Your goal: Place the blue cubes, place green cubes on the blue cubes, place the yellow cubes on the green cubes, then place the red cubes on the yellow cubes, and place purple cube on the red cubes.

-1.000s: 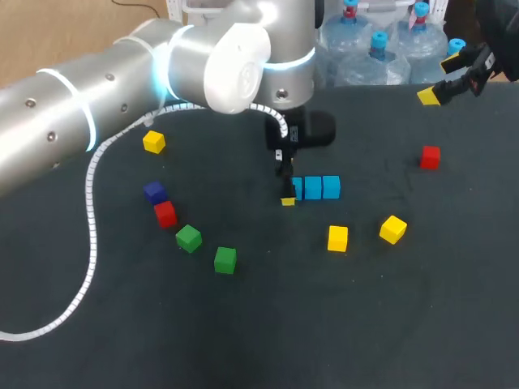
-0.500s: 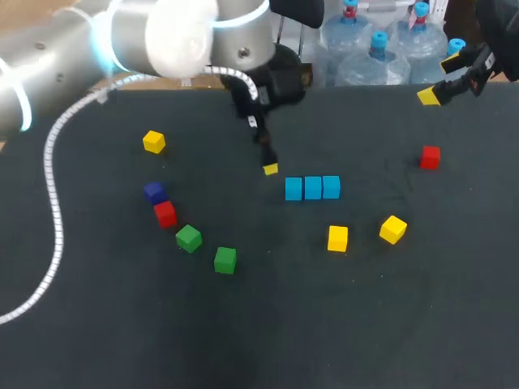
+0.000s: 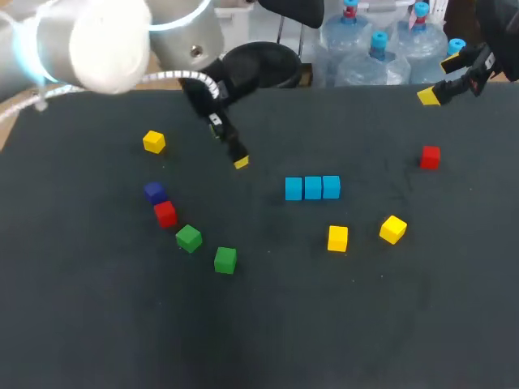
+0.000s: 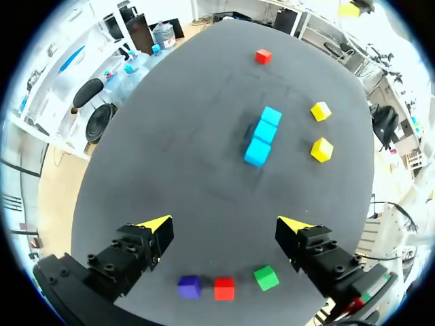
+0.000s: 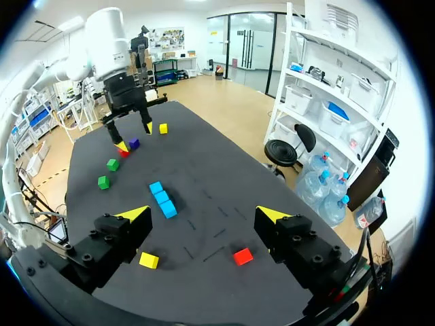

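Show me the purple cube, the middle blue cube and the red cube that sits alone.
purple cube [image 3: 155,192]: head view, middle of the cube.
middle blue cube [image 3: 313,187]: head view, middle of the cube.
lone red cube [image 3: 431,156]: head view, middle of the cube.

Robotics laboratory. Left arm [image 3: 97,40] at upper left of the frame, right arm [image 3: 496,32] at upper right, over a dark table [image 3: 340,324] strewn with coloured cubes [image 3: 313,188].

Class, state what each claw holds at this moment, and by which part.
Nothing is held: the left claw and the right claw are both open and empty.
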Controlling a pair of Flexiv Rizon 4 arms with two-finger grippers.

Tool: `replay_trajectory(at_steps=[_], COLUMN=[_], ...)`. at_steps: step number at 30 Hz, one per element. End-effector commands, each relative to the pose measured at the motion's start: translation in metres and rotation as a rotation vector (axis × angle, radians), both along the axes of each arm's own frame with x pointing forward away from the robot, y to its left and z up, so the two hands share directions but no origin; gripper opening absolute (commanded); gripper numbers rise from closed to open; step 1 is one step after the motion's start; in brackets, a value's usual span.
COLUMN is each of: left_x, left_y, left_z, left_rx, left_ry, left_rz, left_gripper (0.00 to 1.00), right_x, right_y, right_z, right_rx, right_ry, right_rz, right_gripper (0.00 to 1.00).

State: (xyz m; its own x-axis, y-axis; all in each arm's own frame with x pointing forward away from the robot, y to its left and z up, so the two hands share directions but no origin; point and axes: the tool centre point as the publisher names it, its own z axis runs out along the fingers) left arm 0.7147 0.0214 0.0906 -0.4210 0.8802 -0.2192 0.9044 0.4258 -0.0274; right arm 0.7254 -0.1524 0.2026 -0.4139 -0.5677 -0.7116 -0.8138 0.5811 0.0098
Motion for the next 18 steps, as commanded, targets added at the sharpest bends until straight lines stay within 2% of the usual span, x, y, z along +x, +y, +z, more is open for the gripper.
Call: replay_trajectory(at_steps=[1, 3, 12, 14, 18], left_x=[-0.02, -0.024, -0.044, -0.051, -0.066], left_y=[0.018, 0.024, 0.05, 0.055, 0.058], left_z=[0.002, 0.003, 0.013, 0.012, 0.0], left_rx=[-0.062, -0.044, -0.029, 0.016, 0.02], left_ry=[-0.095, -0.079, -0.108, -0.106, -0.051], left_rz=[0.004, 0.006, 0.018, 0.016, 0.074], left_gripper=[1.0, 1.0, 1.0, 1.0, 1.0], right_x=[-0.001, -0.001, -0.001, -0.001, -0.001], right_y=[0.0, 0.0, 0.0, 0.0, 0.0], right_z=[0.0, 0.0, 0.0, 0.0, 0.0], right_rx=[0.0, 0.0, 0.0, 0.0, 0.0], right_ry=[-0.001, -0.001, -0.001, -0.001, -0.001], right_rz=[-0.001, -0.001, -0.001, -0.001, -0.001], right_gripper=[1.0, 1.0, 1.0, 1.0, 1.0])
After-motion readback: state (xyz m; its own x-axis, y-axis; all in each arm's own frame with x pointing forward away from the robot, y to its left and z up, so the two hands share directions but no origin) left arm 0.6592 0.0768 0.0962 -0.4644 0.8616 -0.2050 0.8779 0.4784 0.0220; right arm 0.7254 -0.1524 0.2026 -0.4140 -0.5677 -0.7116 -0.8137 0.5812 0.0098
